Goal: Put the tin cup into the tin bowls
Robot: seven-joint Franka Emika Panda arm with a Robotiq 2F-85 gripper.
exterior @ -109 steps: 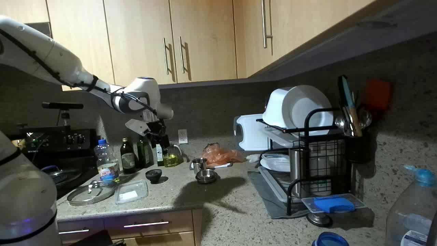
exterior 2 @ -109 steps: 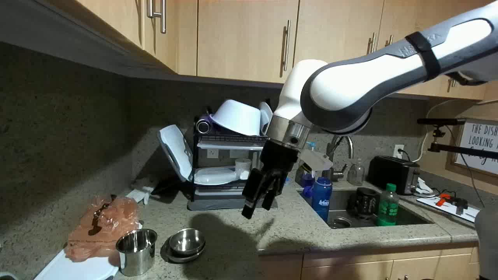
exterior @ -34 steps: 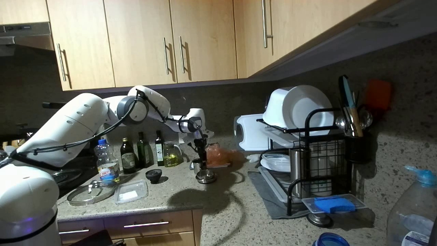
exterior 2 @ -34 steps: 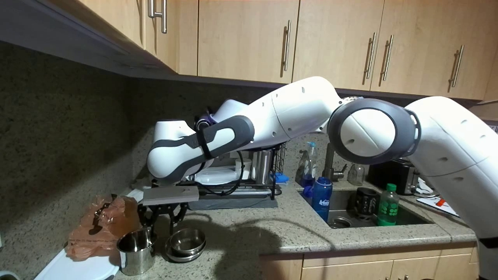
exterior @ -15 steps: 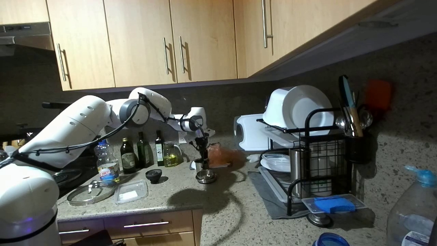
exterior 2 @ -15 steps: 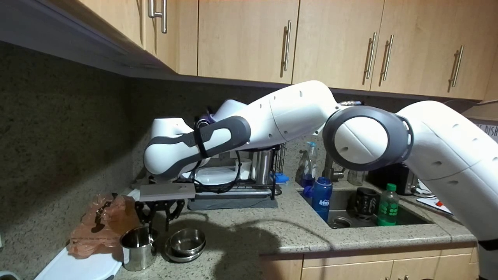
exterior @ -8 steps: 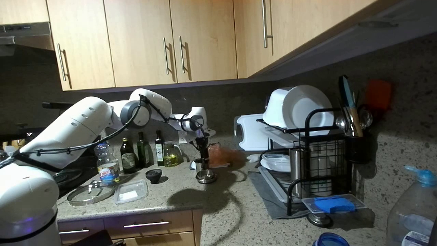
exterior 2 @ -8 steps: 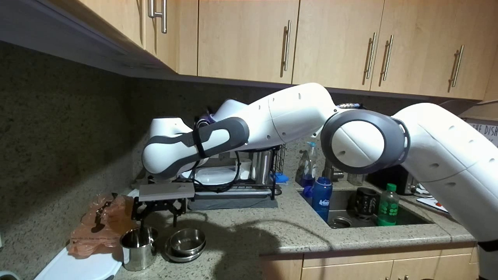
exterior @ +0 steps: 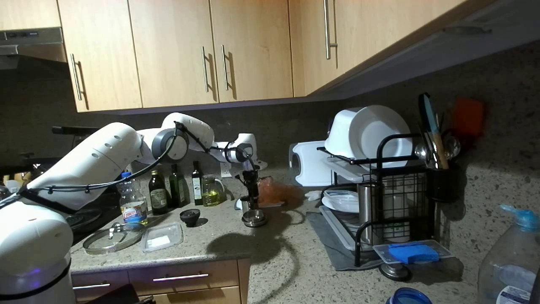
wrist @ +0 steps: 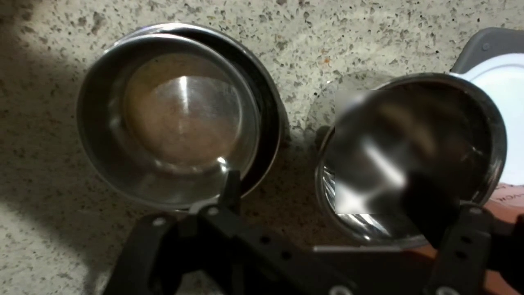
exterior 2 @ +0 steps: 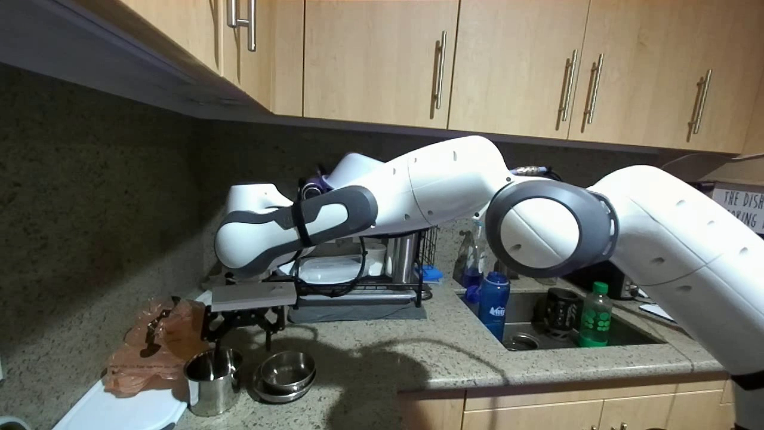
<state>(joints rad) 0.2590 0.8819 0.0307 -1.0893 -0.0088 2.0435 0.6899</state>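
**Pre-grasp check: tight gap, slick metal**

Tin cup (exterior 2: 218,394) is not yet in the tin bowls (exterior 2: 287,370); it stands upright on the worktop (exterior 2: 370,331), just beside the bowls, on their side toward the orange bag (exterior 2: 179,334). Hand (exterior 2: 243,346) released — fingers spread, gripping nothing. One finger is over the cup's mouth; the other, in the wrist view, overlaps the bowls' edge on the cup side. Cannot tell whether the first tip is below the rim. Reads as lining up a pinch on the cup wall facing the bowls.

Risks (my judgement):
1. Outer finger snags the bowls going down or closing. Cause: narrow gap between cup and bowls. The upper bowl sits off-centre in the lower one, so it could shift.
2. Inner finger lands on the rim, not inside, and tips the cup. Cause: slight sideways error.
3. Cup swings or slips once lifted. Cause: smooth curved metal, held by one wall only.
4. Base perches on a bowl rim. Cause: cup looks nearly as wide as the upper bowl.

Cup's look: straight-sided, silver-grey, polished, with bright streaks down the outside and a thin lip. Interior dark with glints — partly blurred in the wrist view, so contents unclear.
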